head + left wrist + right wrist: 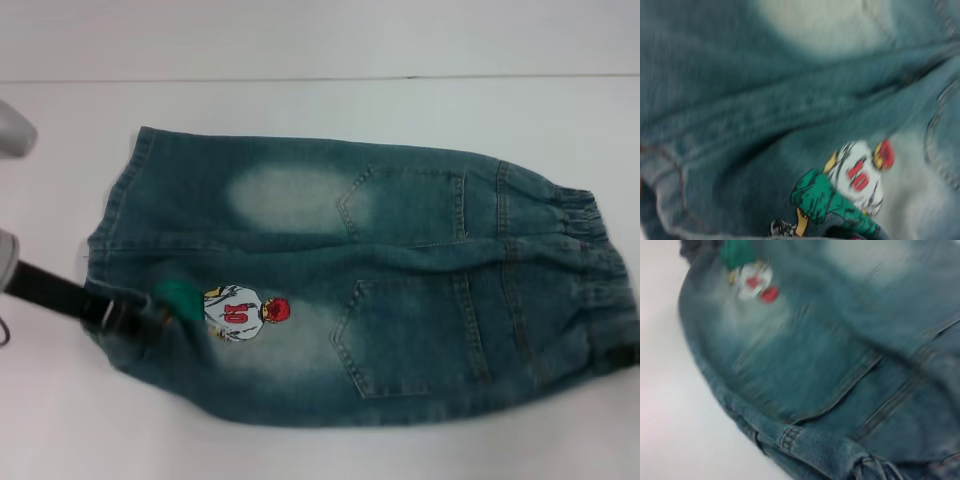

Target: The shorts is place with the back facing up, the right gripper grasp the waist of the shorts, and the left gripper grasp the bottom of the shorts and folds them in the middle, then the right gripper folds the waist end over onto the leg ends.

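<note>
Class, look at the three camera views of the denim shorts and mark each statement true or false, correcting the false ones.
1. The shorts lie with both back pockets showing. True.
2. The elastic waist is at the robot's left. False: it is at the robot's right.
3. The embroidered figure wears the number 10. True.
4. The left gripper is at the waist. False: it is at the leg end.
5. The shorts are already folded in half. False: they lie spread flat on the white table.
</note>
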`<state>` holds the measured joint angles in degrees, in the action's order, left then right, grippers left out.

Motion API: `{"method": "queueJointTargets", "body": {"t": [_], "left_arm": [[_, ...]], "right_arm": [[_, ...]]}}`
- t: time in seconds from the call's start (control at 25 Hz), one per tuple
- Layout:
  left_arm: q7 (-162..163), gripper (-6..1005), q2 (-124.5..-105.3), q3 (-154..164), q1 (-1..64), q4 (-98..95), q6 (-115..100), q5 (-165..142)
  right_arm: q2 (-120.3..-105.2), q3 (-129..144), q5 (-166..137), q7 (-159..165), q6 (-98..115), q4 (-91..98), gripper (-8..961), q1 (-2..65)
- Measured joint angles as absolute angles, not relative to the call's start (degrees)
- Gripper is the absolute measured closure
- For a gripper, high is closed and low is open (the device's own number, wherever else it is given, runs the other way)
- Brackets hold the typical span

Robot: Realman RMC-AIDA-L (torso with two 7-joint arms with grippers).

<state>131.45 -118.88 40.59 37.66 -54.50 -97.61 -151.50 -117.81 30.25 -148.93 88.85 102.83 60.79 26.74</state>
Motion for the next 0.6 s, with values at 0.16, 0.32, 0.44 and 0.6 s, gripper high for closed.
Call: {"method": "queueJointTargets", "body": {"t": [0.16,0.32,0.44,0.6], "left_arm": [[130.05,913,-118.12,38.56,37.08,-55.52,-95.86,-146.54],[127.89,907,-117.68,35.62,37.01,-55.54,-92.74,-142.8],[126.07,902,-117.51,34.69,36.95,-55.17,-89.2,-139.81],[125.6,895,-117.69,34.63,37.03,-54.46,-83.02,-138.41]], "right_arm": [[-117.16,26.5,-145.62,89.0,100.88,61.03,903,26.53],[-117.19,24.59,-142.47,89.67,98.76,62.02,903,26.54],[-117.28,23.78,-139.7,91.11,95.72,62.6,903,26.71],[-117.36,23.57,-135.91,93.38,91.71,62.68,903,27.02]]}}
